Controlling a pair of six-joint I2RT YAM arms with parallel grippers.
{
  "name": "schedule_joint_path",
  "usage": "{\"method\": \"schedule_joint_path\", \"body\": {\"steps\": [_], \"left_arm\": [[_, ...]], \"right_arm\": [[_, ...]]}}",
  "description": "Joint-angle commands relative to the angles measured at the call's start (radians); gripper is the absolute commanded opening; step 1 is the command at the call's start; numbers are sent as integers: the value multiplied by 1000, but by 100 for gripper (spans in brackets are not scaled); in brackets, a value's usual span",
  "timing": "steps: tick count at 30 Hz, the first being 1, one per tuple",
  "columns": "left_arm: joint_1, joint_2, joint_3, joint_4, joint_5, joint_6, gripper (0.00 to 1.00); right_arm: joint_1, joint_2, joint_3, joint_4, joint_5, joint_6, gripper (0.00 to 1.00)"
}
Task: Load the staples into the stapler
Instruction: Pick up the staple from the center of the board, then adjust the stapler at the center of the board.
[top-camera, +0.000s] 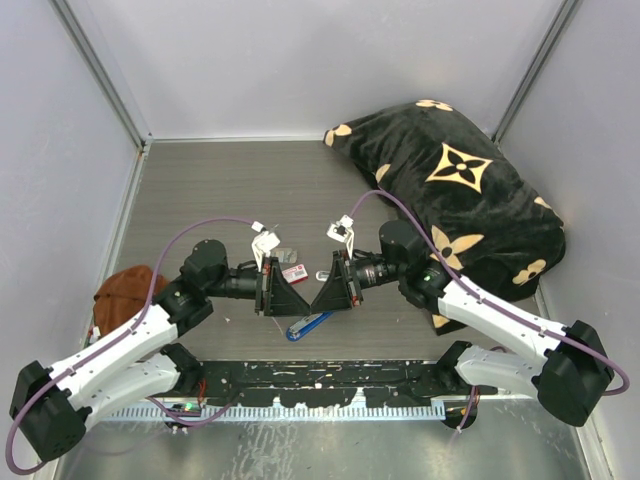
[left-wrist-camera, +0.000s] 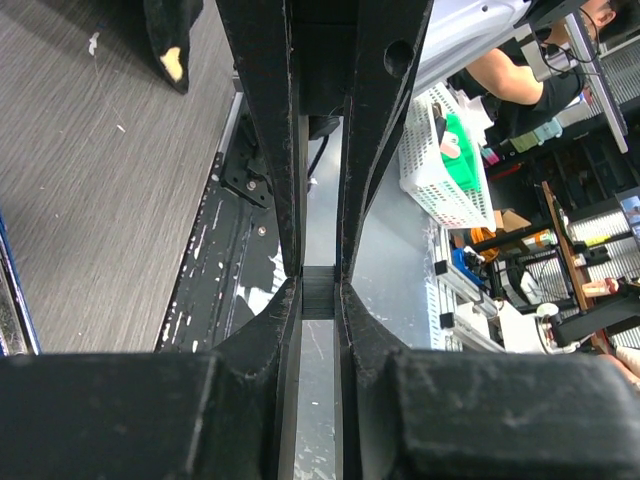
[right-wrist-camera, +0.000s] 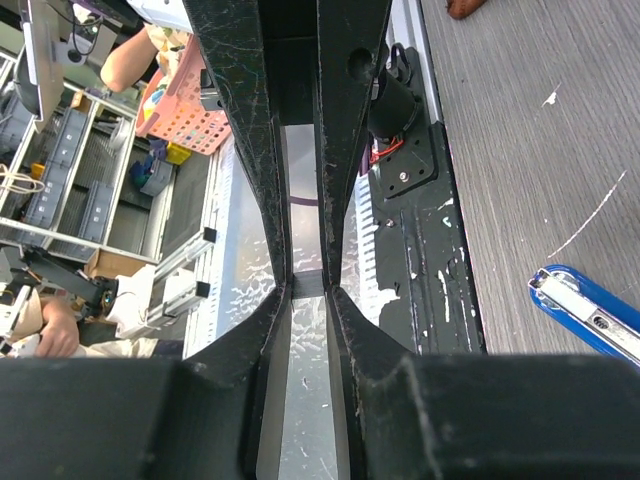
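Both the left claw (left-wrist-camera: 319, 285) and the right claw (right-wrist-camera: 304, 283) stood narrow just beyond the stapler (top-camera: 308, 326); whether either held anything could not be told. Stapler was judged rigid, light, smooth-shelled: best gripped across its sides, mid-length.

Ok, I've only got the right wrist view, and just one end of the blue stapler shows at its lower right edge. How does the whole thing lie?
Observer: The slim blue stapler lies slanted on the grey table, just beyond the black base rail, roughly midway between the two arms.
Operator: And the left hand?
Observer: The left hand points at your right hand, their tips nearly meeting, just beyond the stapler in the top view.
Operator: Anything else lying near them?
Observer: A small red-and-white cardboard box lies on the table just beyond the hands' tips.
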Motion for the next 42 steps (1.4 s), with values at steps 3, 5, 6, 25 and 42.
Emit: {"method": "schedule_joint_path", "body": {"steps": [3,5,6,25,42], "left_arm": [[5,-22,39,36,-8,15,5],[4,-25,40,26,-12,23,6],[4,-27,39,21,-15,26,8],[37,-92,-62,-307,-458,132,75],[-45,306,0,-166,-518,180,70]], "right_arm": [[6,0,-12,130,-33,59,24],[5,0,-21,153,-27,74,23],[5,-1,-23,158,-23,78,22],[5,-37,18,-242,288,-153,21],[1,-153,32,-576,1023,-8,20]]}}
